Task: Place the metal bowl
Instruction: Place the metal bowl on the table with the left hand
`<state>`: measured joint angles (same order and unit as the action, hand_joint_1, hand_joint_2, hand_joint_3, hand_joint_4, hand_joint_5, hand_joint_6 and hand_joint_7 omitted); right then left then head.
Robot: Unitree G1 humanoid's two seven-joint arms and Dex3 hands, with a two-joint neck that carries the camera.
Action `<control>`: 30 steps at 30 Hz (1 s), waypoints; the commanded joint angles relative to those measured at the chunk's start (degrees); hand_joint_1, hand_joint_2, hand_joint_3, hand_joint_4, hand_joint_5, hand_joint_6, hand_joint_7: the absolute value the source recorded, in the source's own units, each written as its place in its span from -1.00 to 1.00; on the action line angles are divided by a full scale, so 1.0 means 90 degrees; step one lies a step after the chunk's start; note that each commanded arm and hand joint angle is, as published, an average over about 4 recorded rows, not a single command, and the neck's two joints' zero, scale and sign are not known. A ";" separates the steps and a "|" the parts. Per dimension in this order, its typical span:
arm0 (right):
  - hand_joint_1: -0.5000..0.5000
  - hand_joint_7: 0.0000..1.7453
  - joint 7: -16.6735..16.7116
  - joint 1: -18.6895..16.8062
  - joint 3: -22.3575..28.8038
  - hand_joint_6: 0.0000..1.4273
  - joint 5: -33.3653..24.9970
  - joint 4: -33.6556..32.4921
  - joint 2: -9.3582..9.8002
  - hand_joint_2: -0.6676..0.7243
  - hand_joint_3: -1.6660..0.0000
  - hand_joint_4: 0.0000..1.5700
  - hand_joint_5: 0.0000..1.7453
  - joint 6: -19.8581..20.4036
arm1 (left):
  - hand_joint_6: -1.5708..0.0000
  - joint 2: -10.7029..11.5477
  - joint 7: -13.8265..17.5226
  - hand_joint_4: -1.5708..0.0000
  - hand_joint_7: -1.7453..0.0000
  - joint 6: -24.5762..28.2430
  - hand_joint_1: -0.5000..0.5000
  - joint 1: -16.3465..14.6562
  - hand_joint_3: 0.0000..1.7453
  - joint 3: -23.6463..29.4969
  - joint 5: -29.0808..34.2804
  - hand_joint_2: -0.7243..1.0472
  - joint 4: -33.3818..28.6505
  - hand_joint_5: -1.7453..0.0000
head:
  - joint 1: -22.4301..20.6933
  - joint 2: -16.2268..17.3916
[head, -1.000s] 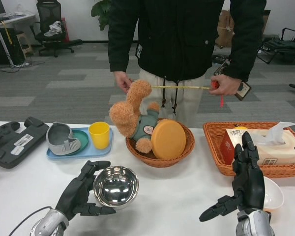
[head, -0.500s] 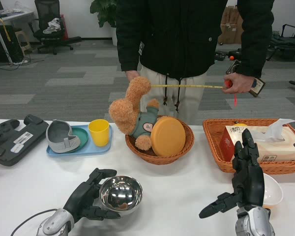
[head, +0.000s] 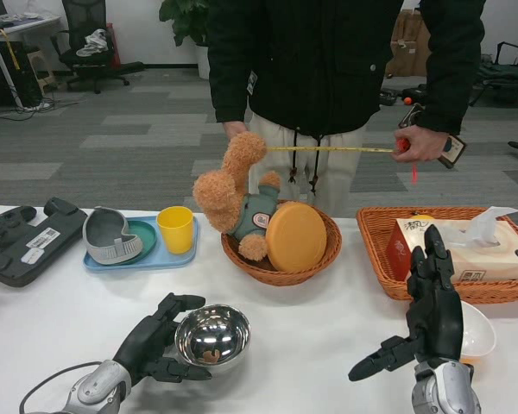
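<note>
Left black many-fingered hand (head: 155,338) cups shiny round metal bowl (head: 211,335) near white table's (head: 311,345) front edge; right hand (head: 432,319) idle, fingers spread | advice: lower level, release gently

The right hand (head: 433,310) hides part of the white bowl (head: 477,332).

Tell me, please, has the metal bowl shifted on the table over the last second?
Yes. The metal bowl, held by the left robot hand, now sits nearer the robot and further from the round wicker basket than before.
</note>
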<state>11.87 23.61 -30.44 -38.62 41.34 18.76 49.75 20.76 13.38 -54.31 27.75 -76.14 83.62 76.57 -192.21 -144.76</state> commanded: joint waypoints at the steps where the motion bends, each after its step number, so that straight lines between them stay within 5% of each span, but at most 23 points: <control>1: -0.94 -0.92 0.0019 -0.0094 -0.0006 -1.00 -0.0045 -0.0033 0.0006 0.73 1.00 -0.89 -1.00 0.0029 | 0.78 0.0040 -0.0002 1.00 -0.64 0.0133 -1.00 -0.0142 -0.90 -0.0065 -0.0034 1.00 0.0042 -1.00 | -0.0010 0.0007; 7: -0.92 -0.92 0.0026 -0.0101 -0.0006 -1.00 -0.0045 -0.0033 -0.0002 0.73 1.00 -0.89 -1.00 0.0029 | 0.97 0.0084 -0.0002 1.00 0.00 0.0099 -1.00 -0.0230 -0.90 -0.0058 -0.0029 1.00 0.0017 -0.65 | -0.0023 0.0025; 11: -0.92 -0.92 0.0029 -0.0103 -0.0001 -1.00 -0.0045 -0.0033 0.0006 0.73 1.00 -0.89 -1.00 0.0029 | 1.00 0.0110 -0.0002 1.00 0.52 0.0082 -1.00 -0.0281 -0.90 -0.0055 -0.0029 1.00 0.0003 -0.18 | -0.0032 0.0040; 17: -0.92 -0.92 0.0019 -0.0103 -0.0006 -1.00 -0.0045 -0.0033 0.0006 0.73 1.00 -0.89 -1.00 0.0029 | 1.00 0.0154 -0.0002 1.00 0.80 -0.0130 -1.00 -0.0364 -0.90 -0.0038 -0.0031 0.80 -0.0005 0.18 | -0.0038 0.0048; 22: -0.92 -0.92 0.0019 -0.0103 -0.0006 -1.00 -0.0045 -0.0033 0.0006 0.73 1.00 -0.89 -1.00 0.0029 | 1.00 0.0174 -0.0004 1.00 0.98 -0.0331 -1.00 -0.0401 -0.93 0.0013 -0.0014 0.30 -0.0027 0.62 | -0.0049 0.0068; 30: -0.92 -0.92 0.0019 -0.0103 -0.0006 -1.00 -0.0045 -0.0033 0.0006 0.73 1.00 -0.89 -1.00 0.0029 | 1.00 0.0213 0.0013 1.00 1.00 -0.0558 -1.00 -0.0452 -0.90 0.0165 -0.0024 -0.55 -0.0051 0.65 | -0.0074 0.0096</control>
<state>11.87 23.23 -30.45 -38.63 41.33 18.74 49.74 21.07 13.52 -59.14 24.68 -75.29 83.73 75.88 -192.86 -143.93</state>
